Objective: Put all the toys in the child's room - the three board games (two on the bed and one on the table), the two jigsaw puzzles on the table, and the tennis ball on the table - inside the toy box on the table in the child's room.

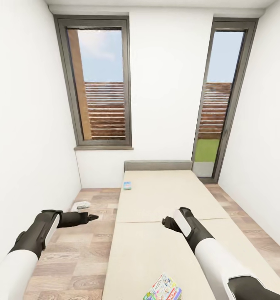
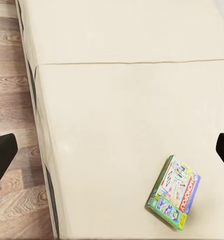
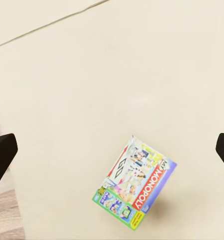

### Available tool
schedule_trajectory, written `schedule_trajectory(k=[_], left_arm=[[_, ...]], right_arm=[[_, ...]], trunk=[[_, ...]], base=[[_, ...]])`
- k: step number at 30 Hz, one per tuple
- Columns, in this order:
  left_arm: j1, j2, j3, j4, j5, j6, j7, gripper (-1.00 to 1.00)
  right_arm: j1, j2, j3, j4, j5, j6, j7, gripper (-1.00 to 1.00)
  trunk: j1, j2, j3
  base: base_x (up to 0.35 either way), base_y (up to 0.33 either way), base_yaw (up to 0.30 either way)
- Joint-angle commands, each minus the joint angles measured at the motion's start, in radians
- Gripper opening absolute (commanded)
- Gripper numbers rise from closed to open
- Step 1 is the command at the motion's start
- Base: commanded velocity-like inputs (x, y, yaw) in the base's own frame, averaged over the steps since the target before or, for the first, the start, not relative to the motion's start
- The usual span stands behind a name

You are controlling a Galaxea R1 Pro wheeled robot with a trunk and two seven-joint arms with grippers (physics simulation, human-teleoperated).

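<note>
You faced a narrow white-walled room with 2 tall windows (image 1: pixel 101 83), wood-plank floor (image 1: pixel 73 258) and a long beige bed (image 1: pixel 156 196) running away from you.

2 board games lay on that bed. The Monopoly box (image 3: pixel 135 184) sat flat on the near end of the mattress, just below your right arm, and the small blue box (image 1: pixel 127 185) lay well apart from it, near the far left edge by the headboard. A small pale object (image 1: pixel 82 205) on the floor beside the bed was too small to identify.

Your left gripper (image 1: pixel 91 216) hung over the floor left of the bed; your right gripper (image 1: pixel 167 223) hovered above the middle of the mattress. Both wrist views showed only the dark fingertips at opposite edges of the picture, so both grippers stood wide and empty.

The Monopoly box looked stiff, light and smooth-printed. Lying flat on a soft mattress, it probably offered little to pinch except across its narrow width at an edge, where the mattress might give.
</note>
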Motion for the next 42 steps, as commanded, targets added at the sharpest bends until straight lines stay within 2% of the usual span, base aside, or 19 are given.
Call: schedule_trajectory(k=[1,6,15,21,25,33,42], left_arm=[[0.0,-0.001,0.003,0.006,-0.005,0.003,-0.003,1.0],[0.007,-0.001,0.003,0.022,-0.005,-0.021,-0.007,1.0],[0.017,0.011,0.007,0.031,-0.009,-0.027,-0.005,1.0],[0.047,0.048,0.007,0.045,-0.006,-0.039,-0.008,1.0],[0.056,0.058,0.008,0.045,-0.005,-0.044,-0.01,1.0],[0.062,0.056,0.004,0.046,-0.006,-0.047,-0.009,1.0],[0.062,0.052,0.002,0.046,-0.004,-0.046,-0.009,1.0]], right_arm=[[0.0,-0.001,0.005,0.0,-0.012,0.001,-0.009,1.0],[0.0,0.001,0.004,-0.001,-0.016,0.001,-0.009,1.0],[-0.004,0.012,0.002,-0.004,-0.015,0.005,-0.009,1.0],[-0.005,0.014,0.003,-0.005,-0.012,0.002,-0.009,1.0],[-0.005,0.014,0.003,-0.006,-0.01,0.001,-0.009,1.0],[-0.01,0.014,0.002,-0.008,-0.011,0.002,-0.009,1.0],[-0.01,0.0,0.004,-0.003,-0.015,0.003,0.002,1.0]], trunk=[[0.0,-0.001,-0.003],[0.0,-0.001,-0.011],[0.0,-0.001,-0.026],[0.0,-0.001,-0.036],[0.0,-0.001,-0.042],[0.0,-0.001,-0.055],[0.0,-0.001,-0.07]], base=[[0.0,0.0,0.0],[0.0,0.0,0.0],[0.0,0.0,0.0],[0.0,0.0,0.0],[0.0,0.0,0.0],[0.0,0.0,0.0],[0.0,0.0,0.0]])
